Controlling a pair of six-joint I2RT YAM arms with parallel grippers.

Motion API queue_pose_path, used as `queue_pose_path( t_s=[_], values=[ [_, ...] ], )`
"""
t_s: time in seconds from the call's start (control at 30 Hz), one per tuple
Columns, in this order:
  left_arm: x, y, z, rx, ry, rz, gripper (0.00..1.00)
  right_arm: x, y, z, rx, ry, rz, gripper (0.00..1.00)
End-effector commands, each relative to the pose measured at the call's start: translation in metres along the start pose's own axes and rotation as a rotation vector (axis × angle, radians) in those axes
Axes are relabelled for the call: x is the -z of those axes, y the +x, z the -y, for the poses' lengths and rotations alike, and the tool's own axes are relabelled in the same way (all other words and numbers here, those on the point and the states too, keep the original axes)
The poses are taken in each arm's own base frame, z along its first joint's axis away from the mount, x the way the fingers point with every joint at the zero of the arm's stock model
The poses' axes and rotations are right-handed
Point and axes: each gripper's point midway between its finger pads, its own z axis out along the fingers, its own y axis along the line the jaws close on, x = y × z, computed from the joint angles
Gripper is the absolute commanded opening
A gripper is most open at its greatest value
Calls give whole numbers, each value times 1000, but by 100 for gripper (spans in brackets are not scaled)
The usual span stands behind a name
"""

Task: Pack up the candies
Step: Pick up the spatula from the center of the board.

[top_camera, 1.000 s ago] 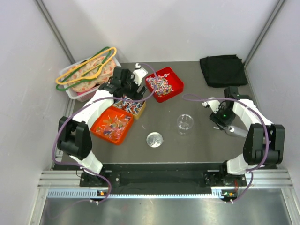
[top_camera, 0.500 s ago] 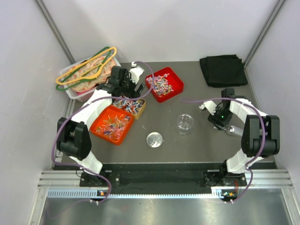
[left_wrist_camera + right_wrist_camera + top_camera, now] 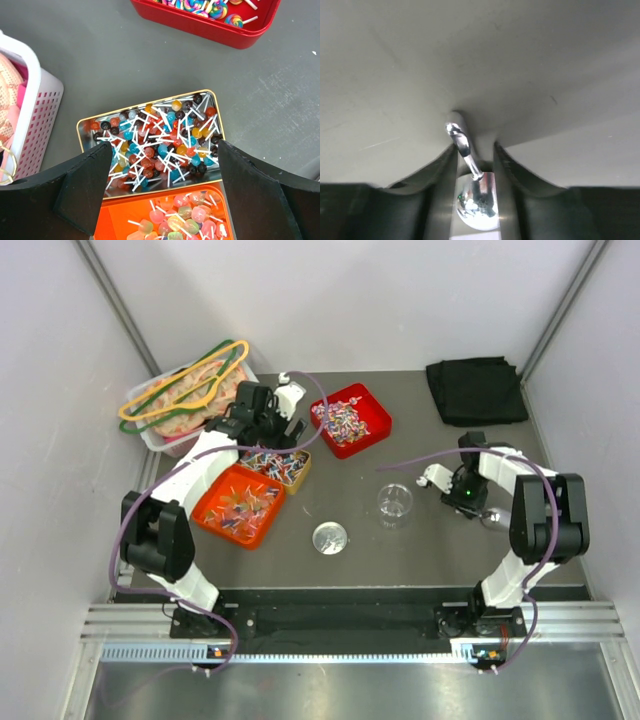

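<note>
The candies are small lollipops in three containers: a gold tin point(image 3: 277, 466) point(image 3: 155, 140), an orange tray point(image 3: 240, 503) point(image 3: 175, 215) and a red tray point(image 3: 350, 420) point(image 3: 210, 17). My left gripper point(image 3: 272, 424) point(image 3: 164, 146) hangs open over the gold tin, its fingers wide apart and nothing between them. My right gripper point(image 3: 463, 496) point(image 3: 475, 150) is low on the table at the right, closing on a metal spoon point(image 3: 489, 519) point(image 3: 474, 202). The spoon's handle is between the fingers and points left.
A clear glass jar point(image 3: 394, 502) stands mid-table with its round lid point(image 3: 330, 538) lying near it. A white basket point(image 3: 165, 430) with pink-orange items and coloured hangers point(image 3: 185, 385) sits at the back left. A folded black cloth point(image 3: 477, 390) lies at the back right.
The right gripper has moved down toward the table, and its fingers have closed in on the spoon. The left gripper has shifted slightly left above the gold tin, still open.
</note>
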Motion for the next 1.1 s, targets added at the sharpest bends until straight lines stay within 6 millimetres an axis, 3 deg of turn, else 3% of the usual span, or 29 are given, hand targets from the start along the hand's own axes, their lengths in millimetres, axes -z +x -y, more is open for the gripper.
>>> queue_pose_path(
  t_s=[0.0,0.1,0.27,0.4,0.53,0.67,0.8,0.97,1.0,1.07],
  values=[
    [28,-29,-12,-7,-51,83,91,-7,-11,2,41,-5,-2,21],
    [29,-30,-13,-6,-56,88,91,-8,-12,9,23,30,-2,0],
    [28,-31,-15,-11,-55,87,91,5,-18,13,8,62,32,0],
    [25,-32,-14,-10,-46,88,91,32,-35,24,-21,121,117,0],
    [22,-38,-6,-5,-3,109,90,81,-57,51,-116,227,266,0],
    [21,-49,4,1,66,151,90,114,-65,68,-247,309,378,0],
    [24,-73,21,30,167,219,89,148,-80,82,-375,400,509,0],
    [21,-95,56,70,326,264,88,215,-108,96,-532,478,749,0],
    [23,-102,68,80,364,271,87,239,-114,101,-547,500,807,0],
    [22,-108,87,111,447,285,86,264,-126,103,-603,484,899,0]
  ],
)
